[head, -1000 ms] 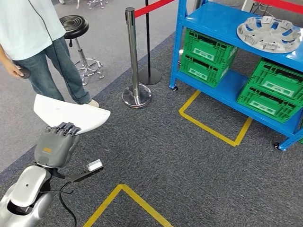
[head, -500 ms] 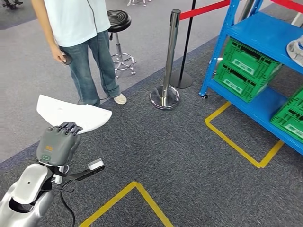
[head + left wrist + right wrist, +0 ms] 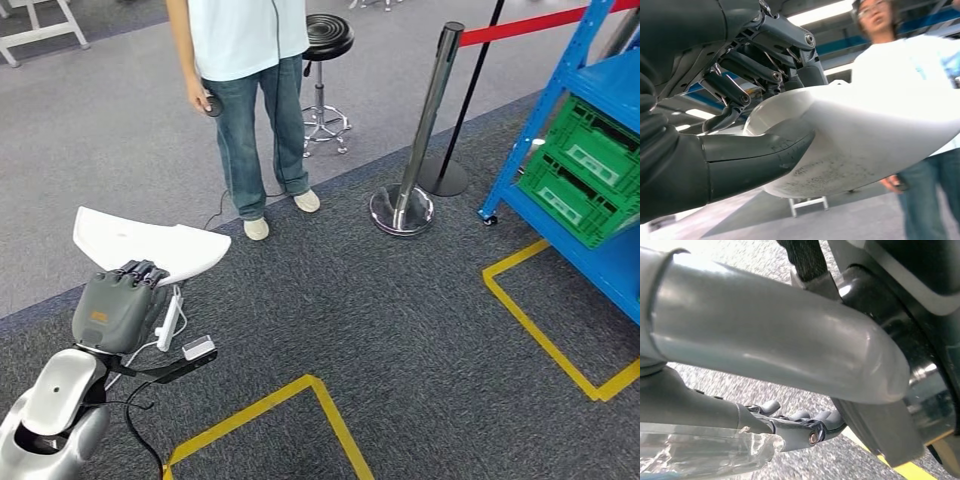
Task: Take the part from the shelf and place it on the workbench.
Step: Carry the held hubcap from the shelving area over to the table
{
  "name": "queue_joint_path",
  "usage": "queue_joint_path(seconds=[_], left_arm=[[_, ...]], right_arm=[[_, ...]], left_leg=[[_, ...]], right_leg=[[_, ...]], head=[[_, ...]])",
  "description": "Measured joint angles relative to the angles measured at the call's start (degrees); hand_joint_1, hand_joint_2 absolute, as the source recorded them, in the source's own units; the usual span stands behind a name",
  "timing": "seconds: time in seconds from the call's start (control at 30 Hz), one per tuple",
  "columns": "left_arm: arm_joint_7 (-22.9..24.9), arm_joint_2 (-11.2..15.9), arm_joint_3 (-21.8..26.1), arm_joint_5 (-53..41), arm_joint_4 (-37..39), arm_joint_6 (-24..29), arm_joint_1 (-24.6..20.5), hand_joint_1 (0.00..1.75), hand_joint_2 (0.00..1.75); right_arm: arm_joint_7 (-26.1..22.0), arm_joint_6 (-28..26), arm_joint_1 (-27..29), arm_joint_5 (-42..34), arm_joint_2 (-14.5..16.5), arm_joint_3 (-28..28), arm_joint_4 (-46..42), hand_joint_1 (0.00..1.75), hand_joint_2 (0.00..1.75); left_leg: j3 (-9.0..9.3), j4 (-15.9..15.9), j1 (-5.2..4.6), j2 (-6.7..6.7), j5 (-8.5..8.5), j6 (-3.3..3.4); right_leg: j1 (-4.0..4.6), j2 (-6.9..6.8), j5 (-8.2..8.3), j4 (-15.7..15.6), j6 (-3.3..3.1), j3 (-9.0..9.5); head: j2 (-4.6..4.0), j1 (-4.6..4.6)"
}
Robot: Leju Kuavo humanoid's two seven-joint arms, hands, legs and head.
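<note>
Camera has swung left since before; left hand still grips the white part, lying level, pointing right. Wrist view shows thumb beneath. Right hand's state: cannot tell.

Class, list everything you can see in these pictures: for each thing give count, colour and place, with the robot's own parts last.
flat white plastic part: one, white, held in left hand
blue metal shelf: one, blue, far right
green plastic crates: two, green, stacked in shelf
chrome barrier post: one, silver, beside shelf
red barrier belt: one, red, from the post
black round stool: one, black, behind person
person: one, standing ahead
yellow floor tape: yellow, on carpet
left hand: one, grey, gripping part
right hand: one, dark, above carpet
</note>
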Motion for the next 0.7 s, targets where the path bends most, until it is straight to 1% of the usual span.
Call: queue_joint_path(seconds=[0.03, 0.07, 0.1, 0.13, 0.17, 0.2, 0.23, 0.27, 0.3, 0.33, 0.37, 0.4, 0.43, 0.47, 0.5, 0.53, 0.57, 0.6, 0.63, 0.67, 0.7], left_arm=[[0.03, -0.04, 0.03, 0.0, 0.0, -0.02, -0.02, 1.75, 1.75], [0.07, -0.08, 0.04, 0.0, 0.0, -0.05, 0.0, 1.75, 1.75], [0.1, -0.11, 0.04, -0.01, 0.0, -0.1, 0.07, 1.75, 1.75], [0.12, -0.11, 0.05, -0.02, 0.0, -0.14, 0.17, 1.75, 1.75], [0.12, -0.13, 0.05, -0.07, 0.0, -0.18, 0.21, 1.75, 1.75], [0.12, -0.15, 0.05, -0.11, 0.0, -0.19, 0.2, 1.75, 1.75], [0.12, -0.17, 0.05, -0.16, 0.0, -0.2, 0.17, 1.75, 1.75], [0.12, -0.18, 0.05, -0.2, 0.0, -0.21, 0.15, 1.75, 1.75], [0.12, -0.19, 0.05, -0.21, 0.0, -0.22, 0.15, 1.75, 1.75], [0.12, -0.19, 0.05, -0.22, 0.0, -0.27, 0.16, 1.75, 1.75], [0.12, -0.19, 0.05, -0.25, 0.0, -0.34, 0.16, 1.75, 1.75], [0.12, -0.19, 0.05, -0.28, 0.0, -0.43, 0.16, 1.75, 1.75], [0.12, -0.2, 0.05, -0.32, 0.0, -0.5, 0.16, 1.75, 1.75], [0.12, -0.25, 0.05, -0.37, 0.0, -0.55, 0.16, 1.75, 1.75], [0.12, -0.3, 0.05, -0.4, 0.0, -0.57, 0.12, 1.75, 1.75], [0.12, -0.34, 0.05, -0.42, 0.0, -0.58, 0.08, 1.75, 1.75], [0.12, -0.37, 0.05, -0.44, 0.0, -0.58, 0.08, 1.75, 1.75], [0.12, -0.38, 0.05, -0.44, 0.0, -0.59, 0.1, 1.75, 1.75], [0.13, -0.39, 0.05, -0.44, 0.0, -0.58, 0.18, 1.75, 1.75], [0.13, -0.4, 0.05, -0.43, 0.0, -0.57, 0.24, 1.75, 1.75], [0.14, -0.42, 0.06, -0.4, 0.01, -0.56, 0.23, 1.75, 1.75]], right_arm=[[0.04, -0.03, 0.01, -0.25, -0.01, -0.01, 0.05, 0.0, 0.0], [0.07, -0.05, 0.02, -0.61, -0.01, -0.02, 0.11, 0.0, 0.0], [0.09, -0.07, 0.0, -1.07, -0.01, -0.03, 0.17, 0.0, 0.0], [0.11, -0.08, 0.0, -1.45, -0.01, -0.03, 0.22, 0.0, 0.0], [0.09, -0.09, -0.03, -1.67, 0.0, -0.04, 0.25, 0.0, 0.0], [0.05, -0.1, -0.09, -1.88, 0.05, -0.04, 0.26, 0.0, 0.0], [-0.01, -0.1, -0.16, -2.32, 0.12, -0.05, 0.26, 0.0, 0.0], [-0.07, -0.1, -0.23, -3.15, 0.19, -0.05, 0.26, 0.0, 0.0], [-0.1, -0.09, -0.28, -4.31, 0.28, -0.06, 0.26, 0.0, 0.0], [-0.11, -0.08, -0.29, -5.71, 0.35, -0.07, 0.26, 0.0, 0.0], [-0.11, -0.07, -0.29, -7.0, 0.42, -0.07, 0.26, 0.0, 0.0], [-0.1, -0.04, -0.29, -7.95, 0.51, -0.07, 0.26, 0.0, 0.0], [-0.09, -0.02, -0.29, -8.57, 0.57, -0.07, 0.26, 0.0, 0.0], [-0.07, 0.0, -0.29, -8.85, 0.61, -0.07, 0.26, 0.0, 0.0], [-0.05, 0.02, -0.3, -8.92, 0.64, -0.07, 0.26, 0.0, 0.0], [-0.03, 0.04, -0.31, -8.97, 0.68, -0.07, 0.26, 0.0, 0.0], [-0.01, 0.07, -0.35, -9.02, 0.73, -0.07, 0.26, 0.0, 0.0], [-0.01, 0.09, -0.41, -9.06, 0.78, -0.07, 0.26, 0.0, 0.0], [0.01, 0.11, -0.49, -9.1, 0.84, -0.07, 0.26, 0.0, 0.0], [0.02, 0.11, -0.59, -9.09, 0.88, -0.07, 0.26, 0.0, 0.0], [0.03, 0.11, -0.65, -9.19, 0.92, -0.07, 0.26, 0.0, 0.0]], left_leg=[[0.96, -1.87, -0.13, 0.65, 0.24, 0.4], [1.13, -2.48, -0.28, 0.56, 0.06, 0.89], [0.99, -2.58, -0.3, -0.24, 0.11, 1.52], [0.94, -2.66, -0.25, -0.9, 0.17, 1.89], [0.94, -2.73, -0.16, -1.55, 0.25, 2.24], [0.95, -2.8, -0.03, -2.18, 0.34, 2.58], [0.96, -2.82, 0.04, -2.74, 0.39, 2.88], [0.95, -2.82, -0.02, -3.33, 0.38, 3.1], [0.93, -2.81, -0.15, -4.0, 0.37, 3.27], [0.94, -2.8, -0.29, -4.76, 0.37, 3.38], [0.96, -2.79, -0.42, -5.62, 0.38, 3.43], [1.01, -2.78, -0.51, -6.51, 0.41, 3.46], [1.07, -2.77, -0.55, -7.4, 0.43, 3.46], [1.12, -2.77, -0.54, -8.2, 0.47, 3.42], [1.07, -2.69, -0.56, -8.97, 0.51, 3.3], [0.93, -2.63, -0.51, -9.65, 0.63, 3.07], [0.72, -2.62, -0.39, -10.29, 0.79, 2.76], [0.5, -2.66, -0.29, -10.99, 0.99, 2.36], [0.33, -2.76, -0.15, -11.42, 1.16, 2.03], [0.1, -2.5, -0.19, -10.79, 0.94, 1.76], [-0.49, -1.4, -0.3, -9.46, 0.14, 1.52]], right_leg=[[0.23, -0.54, -0.2, 0.03, 0.3, 0.09], [0.44, -1.09, -0.33, -0.02, 0.56, 0.22], [0.5, -1.71, -0.43, -0.13, 0.81, 0.43], [0.43, -1.73, -0.61, -0.14, 1.11, 0.54], [0.33, -0.85, -1.18, 0.45, 1.37, 0.39], [0.24, 0.57, -2.33, 2.24, 1.59, -0.42], [0.16, 2.32, -4.04, 5.47, 1.72, -1.96], [0.18, 3.62, -5.96, 9.69, 1.71, -3.98], [0.21, 4.18, -7.49, 13.82, 1.63, -6.11], [0.26, 4.36, -8.12, 16.65, 1.48, -7.69], [0.34, 4.45, -7.57, 17.24, 1.26, -8.29], [0.43, 4.71, -5.91, 15.43, 0.96, -7.76], [0.51, 5.32, -3.63, 11.87, 0.62, -6.33], [0.54, 6.62, -1.62, 7.7, 0.28, -4.53], [0.47, 7.89, -0.24, 4.01, 0.06, -2.9], [0.46, 8.87, 0.4, 1.68, -0.04, -1.75], [0.48, 9.33, 0.42, 0.66, -0.11, -1.18], [0.55, 8.94, 0.42, 0.4, -0.16, -0.98], [0.59, 8.32, 0.59, 0.27, -0.35, -0.81], [0.55, 7.63, 0.79, -0.05, -0.62, -0.65], [0.47, 6.93, 1.0, -0.39, -0.87, -0.48]], head=[[0.0, -0.02], [0.0, -0.03], [0.0, -0.04], [0.0, -0.03], [0.0, 0.08], [0.0, 0.25], [0.0, 0.42], [0.0, 0.58], [0.0, 0.62], [0.0, 0.63], [0.0, 0.64], [0.0, 0.63], [0.0, 0.64], [0.0, 0.63], [0.0, 0.62], [0.0, 0.61], [0.0, 0.59], [0.0, 0.6], [0.0, 0.57], [0.0, 0.55], [0.0, 0.46]])
